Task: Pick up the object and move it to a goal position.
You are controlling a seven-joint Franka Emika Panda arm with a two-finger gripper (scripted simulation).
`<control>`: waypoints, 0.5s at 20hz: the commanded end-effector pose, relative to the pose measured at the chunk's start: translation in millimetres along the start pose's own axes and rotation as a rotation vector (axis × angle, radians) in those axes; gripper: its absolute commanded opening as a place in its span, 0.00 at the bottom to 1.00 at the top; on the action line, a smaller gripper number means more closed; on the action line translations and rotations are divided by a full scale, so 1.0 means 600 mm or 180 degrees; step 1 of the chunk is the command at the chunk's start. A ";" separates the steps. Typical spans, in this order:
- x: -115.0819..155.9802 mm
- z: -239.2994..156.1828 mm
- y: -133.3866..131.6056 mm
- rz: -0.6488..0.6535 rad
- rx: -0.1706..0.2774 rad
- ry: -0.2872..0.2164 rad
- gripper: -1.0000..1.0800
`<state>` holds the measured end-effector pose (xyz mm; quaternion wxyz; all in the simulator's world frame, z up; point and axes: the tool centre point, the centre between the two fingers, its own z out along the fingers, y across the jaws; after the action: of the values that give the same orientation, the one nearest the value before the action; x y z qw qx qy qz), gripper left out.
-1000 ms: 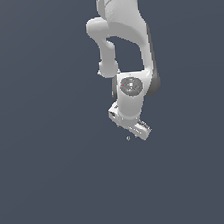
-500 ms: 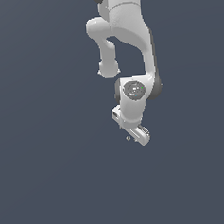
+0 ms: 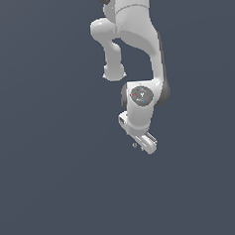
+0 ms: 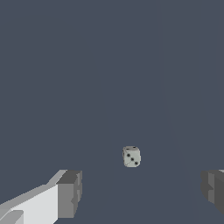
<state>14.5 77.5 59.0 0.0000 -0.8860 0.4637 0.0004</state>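
The object is a tiny pale grey die with dark pips. In the wrist view the die [image 4: 131, 156] lies on the dark floor ahead of the gap between my two fingers, one finger [image 4: 70, 192] on one side and the other [image 4: 213, 188] on the opposite side. My gripper [image 4: 141, 192] is open and empty, with the jaws wide apart. In the exterior view the die is a speck [image 3: 135, 145] right at the lower edge of my white gripper [image 3: 141, 145], on the exterior view's left of the hand.
The white arm [image 3: 134, 48] comes down from the top of the exterior view. A flat dark grey floor [image 3: 54, 183] fills everything else in both views.
The gripper has come down towards the die, which has stayed in place. The jaws stay open.
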 end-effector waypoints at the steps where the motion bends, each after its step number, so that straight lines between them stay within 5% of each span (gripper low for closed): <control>1: 0.000 0.002 0.000 0.0001 0.0000 0.0000 0.96; 10: 0.000 0.066 0.002 0.0014 0.0001 0.0001 0.96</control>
<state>13.8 77.1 27.3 0.0001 -0.8852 0.4653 0.0002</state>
